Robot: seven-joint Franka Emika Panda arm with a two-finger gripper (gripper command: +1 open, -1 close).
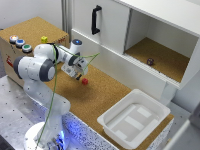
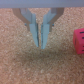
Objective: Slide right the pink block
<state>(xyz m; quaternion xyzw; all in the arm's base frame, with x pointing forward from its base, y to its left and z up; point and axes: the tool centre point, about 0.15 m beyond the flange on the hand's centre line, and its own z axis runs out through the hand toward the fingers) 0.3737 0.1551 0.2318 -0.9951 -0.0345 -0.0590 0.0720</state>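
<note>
There's your pink block (image 1: pixel 84 81), sitting on the cork table (image 1: pixel 110 95) out in the open, well apart from the white bin (image 1: pixel 134 119) and the cabinet (image 1: pixel 150 45). The end effector (image 1: pixel 77 73) hangs just beside it, on the exterior view's left and a touch higher. That's the relation your push turns on: block on one side, fingers on the other, with a small gap between. In the wrist view the block (image 2: pixel 79 41) peeks in at the frame's edge, clear of the fingertips (image 2: pixel 44 44), not touching.

Your end effector is pinched narrow, jaws nearly together and holding nothing. That looks fine for a shove with the fingers' flat side.

The arm reaches out low from its base, elbow bent, wrist tipped down over the cork. I'd judge you're lined up but not yet in contact. Watch you don't ride over that little cube.

The yellow cube (image 1: pixel 44 39) on the button box is well out of it.
</note>
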